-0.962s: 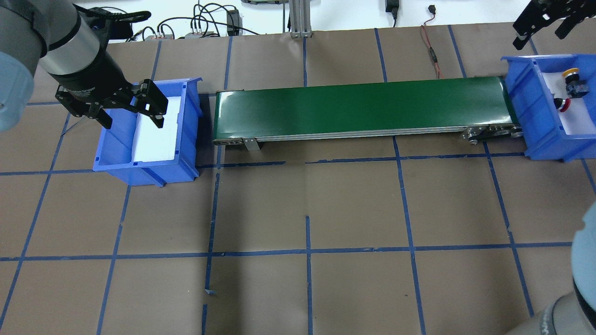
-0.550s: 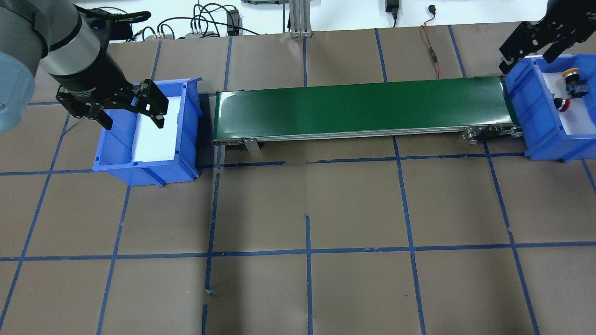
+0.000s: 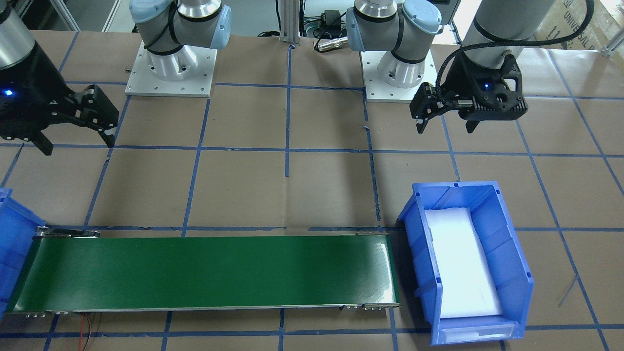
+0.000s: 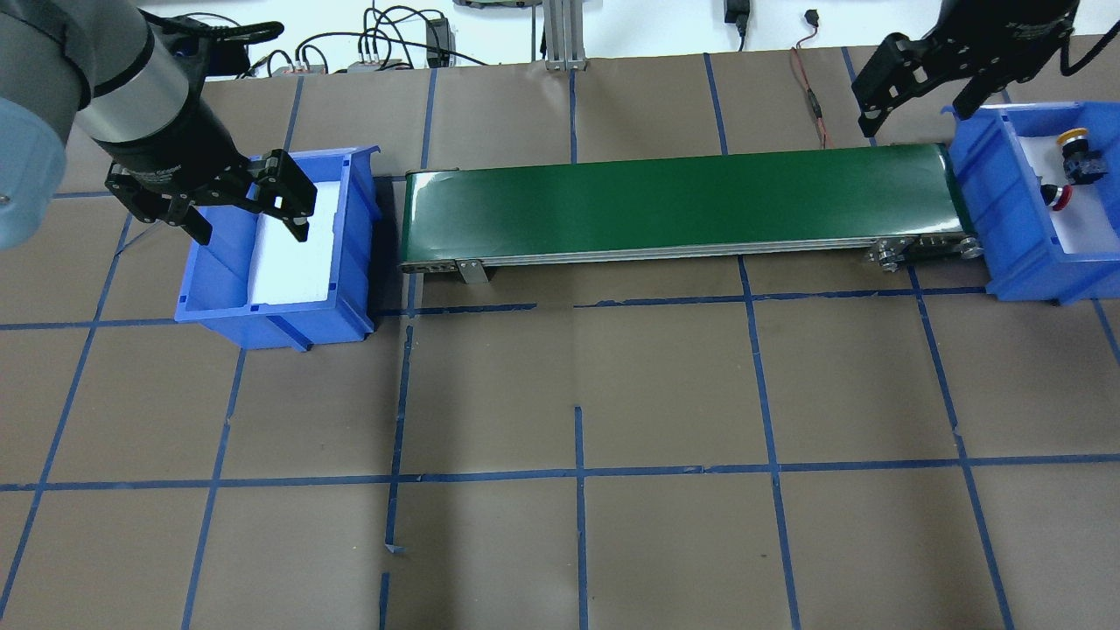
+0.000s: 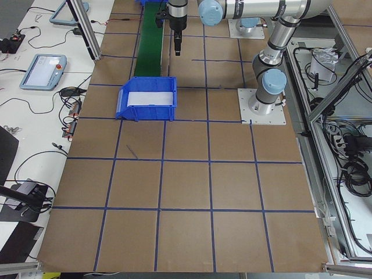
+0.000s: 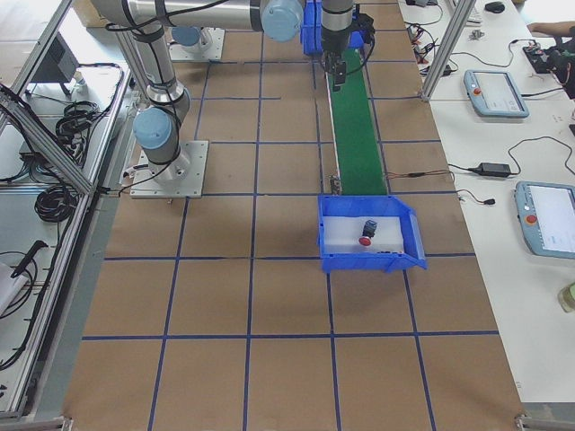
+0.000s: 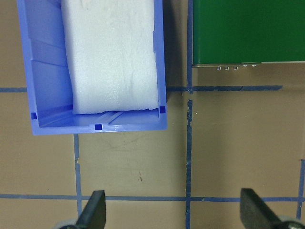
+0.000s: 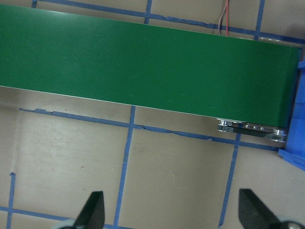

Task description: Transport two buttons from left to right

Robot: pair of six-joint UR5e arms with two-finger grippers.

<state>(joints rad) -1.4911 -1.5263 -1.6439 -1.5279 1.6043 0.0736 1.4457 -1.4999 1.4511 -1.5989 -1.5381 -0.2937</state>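
Note:
Two buttons lie on the white pad in the right blue bin (image 4: 989, 192): the yellow button (image 4: 1072, 136) at the far end and the red button (image 4: 1060, 197) nearer. The red button also shows in the exterior right view (image 6: 366, 240). My right gripper (image 4: 914, 114) is open and empty, raised over the right end of the green belt (image 4: 674, 206), left of that bin. My left gripper (image 4: 252, 229) is open and empty, raised by the left blue bin (image 4: 354, 227). That bin holds only a white foam pad (image 3: 460, 263).
The conveyor belt (image 3: 204, 273) runs between the two bins and nothing lies on it. Cables and a metal post stand at the table's far edge (image 4: 560, 35). The robot bases (image 3: 170, 63) stand on the brown, blue-taped table.
My right gripper has moved left, from above the right bin's far corner to above the belt's right end. The left gripper and both buttons have not moved.

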